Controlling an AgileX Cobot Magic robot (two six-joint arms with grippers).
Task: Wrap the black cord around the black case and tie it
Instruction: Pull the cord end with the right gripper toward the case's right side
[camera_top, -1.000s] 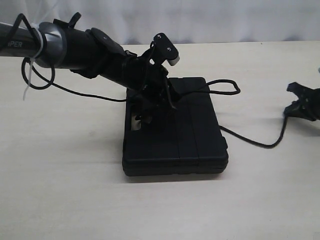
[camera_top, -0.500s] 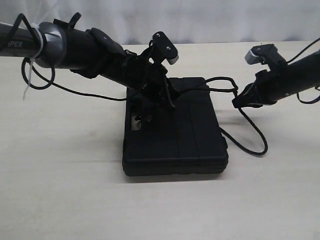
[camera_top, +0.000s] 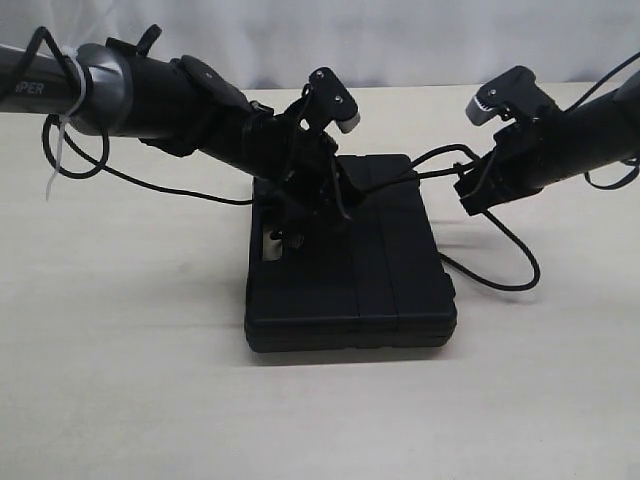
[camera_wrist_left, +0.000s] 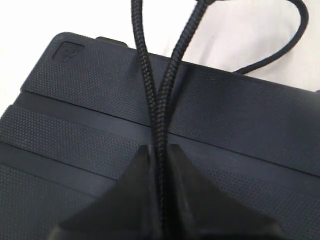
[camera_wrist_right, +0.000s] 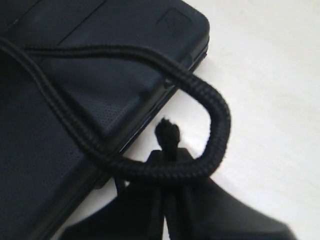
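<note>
A pale beige table (camera_top: 120, 400) fills the exterior view, with a white backdrop (camera_top: 420, 40) along the top edge. The black case (camera_top: 350, 290) lies flat at the centre of the frame. The black cord (camera_top: 505, 280) crosses the case's upper part, passes its upper right corner and sags in a loop on the table to the right. The left gripper (camera_top: 295, 220) sits over the upper left part of the case, closed on two cord strands that run side by side between its fingers. The right gripper (camera_top: 478, 195) is just right of the case's upper right corner. It pinches the cord near a frayed end that sticks out between its fingers, and a bend of cord curls across its tips. The left arm slants down from the upper left of the frame. The right arm reaches in from the right edge, pointing down and left.
</note>
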